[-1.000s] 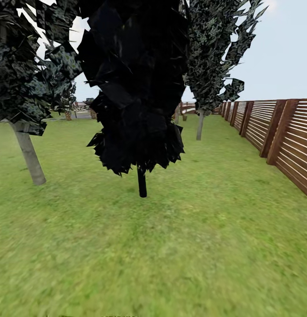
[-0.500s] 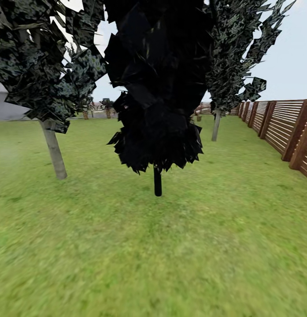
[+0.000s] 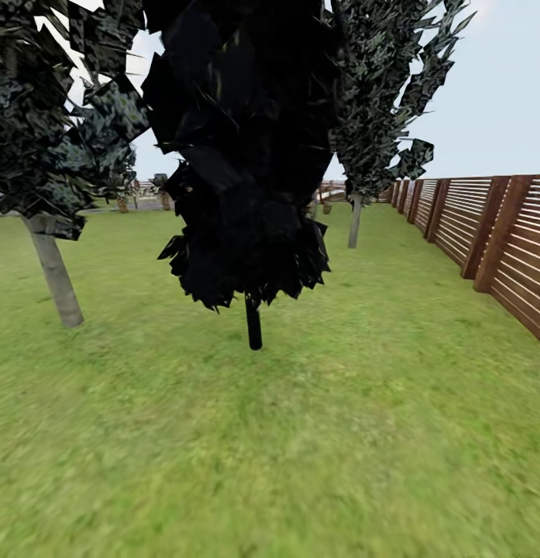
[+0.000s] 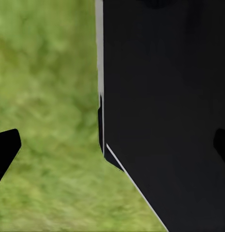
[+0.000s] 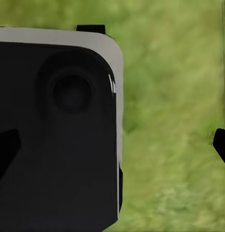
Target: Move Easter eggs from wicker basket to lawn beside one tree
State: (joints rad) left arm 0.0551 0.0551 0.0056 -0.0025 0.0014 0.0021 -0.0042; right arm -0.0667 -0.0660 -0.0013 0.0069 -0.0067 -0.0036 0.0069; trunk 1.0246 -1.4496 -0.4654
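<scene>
Where the lawn [image 3: 300, 449] spread flat and patchy green across the garden, faced a black-leaved tree [image 3: 246, 155] at 12 o'clock, its thin dark trunk planted in the grass and its ragged crown hanging low. Found a grey-trunked tree [image 3: 56, 283] at 10 o'clock, well apart from the black one, trunk tilted a little under dark mottled foliage. Made out a slimmer pale-trunked tree [image 3: 353, 223] farther back at 1 o'clock. Met a brown slatted fence [image 3: 502, 240] from 2 to 3 o'clock, running away toward the far end of the yard beneath a pale sky.

Looked down along the left gripper [image 4: 112, 145] onto blurred grass, with the fingertips [image 4: 6, 150] spread wide at opposite edges and a large black panel [image 4: 165, 96] across much of the frame, possibly part of the robot's own body. Looked along the right gripper [image 5: 112, 147] likewise, fingers set wide over the grass, beside a dark rounded housing [image 5: 59, 121] with a pale rim and a round recess.
</scene>
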